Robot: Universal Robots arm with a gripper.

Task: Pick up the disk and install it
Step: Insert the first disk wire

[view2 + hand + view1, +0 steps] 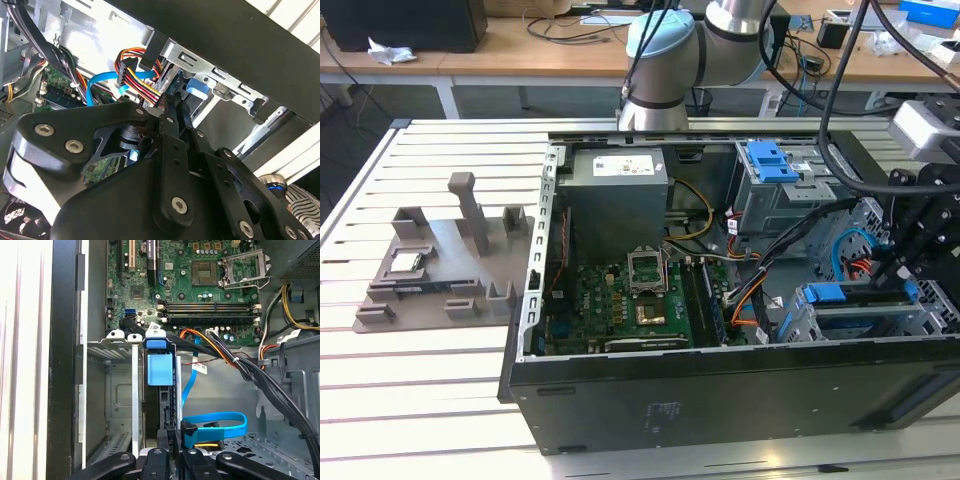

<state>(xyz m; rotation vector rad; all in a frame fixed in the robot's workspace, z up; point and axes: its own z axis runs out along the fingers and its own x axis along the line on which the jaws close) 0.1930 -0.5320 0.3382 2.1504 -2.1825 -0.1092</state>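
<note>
The arm (720, 35) was silver-grey tubing with pale blue joint caps, and black cables ran along it. Its end effector (170, 122) was matte black, built of flat linkage bars and broad rounded plates pinned with bright silver round-headed screws.

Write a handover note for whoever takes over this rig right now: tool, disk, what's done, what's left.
The disk stands on edge in the drive cage, with its blue carrier end toward the motherboard.
The tool is inside the computer case, at the disk's other end; its grip cannot be told.
Done: disk picked up and brought into the cage.
Left: full seating is unconfirmed.
</note>
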